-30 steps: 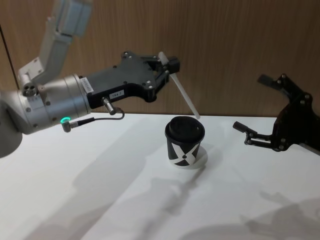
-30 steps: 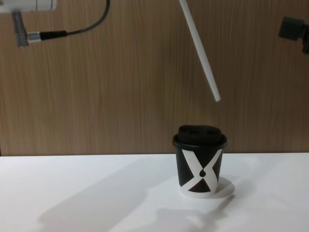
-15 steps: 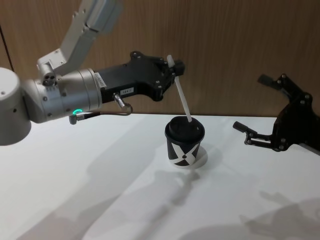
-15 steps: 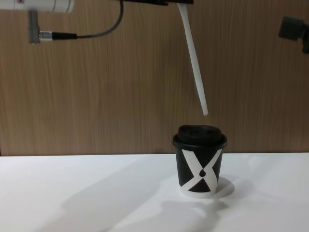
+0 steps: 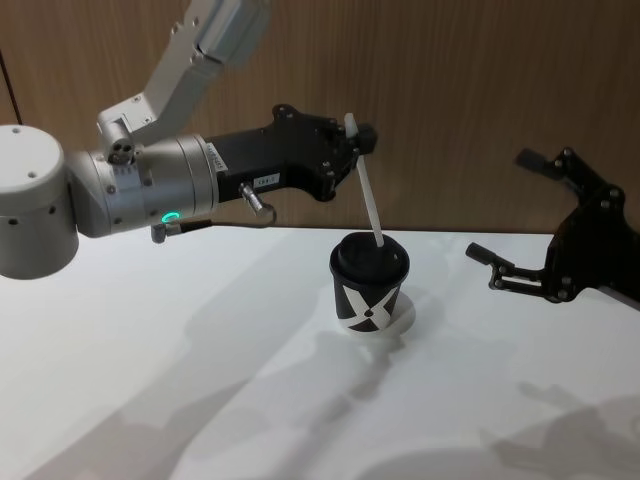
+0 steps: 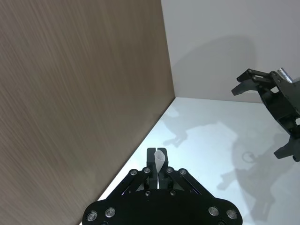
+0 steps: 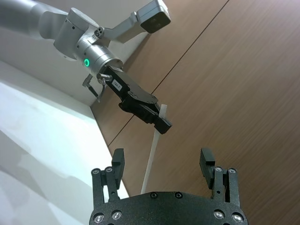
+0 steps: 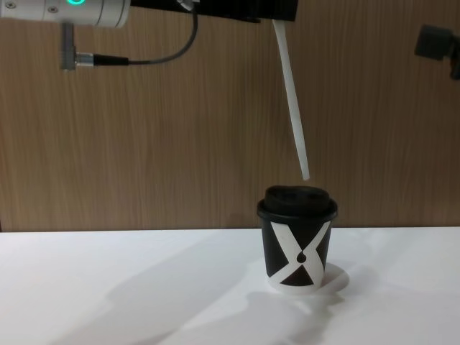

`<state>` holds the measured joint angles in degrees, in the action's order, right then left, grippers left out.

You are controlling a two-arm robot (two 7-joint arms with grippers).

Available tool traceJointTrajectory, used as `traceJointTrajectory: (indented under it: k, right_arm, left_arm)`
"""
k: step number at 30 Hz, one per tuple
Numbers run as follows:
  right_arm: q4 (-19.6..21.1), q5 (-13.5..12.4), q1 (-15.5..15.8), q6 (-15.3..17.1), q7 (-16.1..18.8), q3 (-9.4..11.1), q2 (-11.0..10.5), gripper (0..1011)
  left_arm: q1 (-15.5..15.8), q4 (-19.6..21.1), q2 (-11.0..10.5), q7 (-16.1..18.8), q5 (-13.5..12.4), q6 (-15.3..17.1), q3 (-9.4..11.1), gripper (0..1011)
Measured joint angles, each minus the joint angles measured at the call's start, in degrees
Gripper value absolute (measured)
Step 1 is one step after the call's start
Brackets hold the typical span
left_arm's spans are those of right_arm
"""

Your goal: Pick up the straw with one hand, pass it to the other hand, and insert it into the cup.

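Note:
My left gripper (image 5: 350, 142) is shut on the upper end of the white straw (image 5: 368, 200), high above the table. The straw hangs steeply, leaning slightly. In the chest view the straw (image 8: 291, 100) ends a little above the domed lid of the black cup (image 8: 297, 244), apart from it. The cup (image 5: 369, 287) with its white X stands upright at mid-table. The left wrist view shows the straw's top (image 6: 160, 167) pinched between the fingers. My right gripper (image 5: 500, 205) stands open to the right of the cup, holding nothing, and the right wrist view has its jaws wide apart (image 7: 161, 164).
A wooden wall (image 5: 450, 90) rises close behind the cup. The white table (image 5: 200, 380) stretches bare to the left and in front of the cup. A dark corner of the right arm (image 8: 435, 39) shows at the chest view's upper right.
The left arm has swung right and slightly down. The straw has turned more upright, and its tip has moved from higher above the cup's right side to just above the lid. The right gripper has stayed still.

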<state>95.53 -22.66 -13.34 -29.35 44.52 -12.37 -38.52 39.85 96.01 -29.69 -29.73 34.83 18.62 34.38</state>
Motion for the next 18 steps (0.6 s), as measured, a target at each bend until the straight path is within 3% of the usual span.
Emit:
traceJointTrajectory:
  k: [18]
  right_arm:
    - [0.0,0.0,0.0,0.0,0.0,0.0,0.0,1001]
  left_arm:
    - [1.7,-2.8,0.7,-0.9,0.1,-0.4,1.5,19]
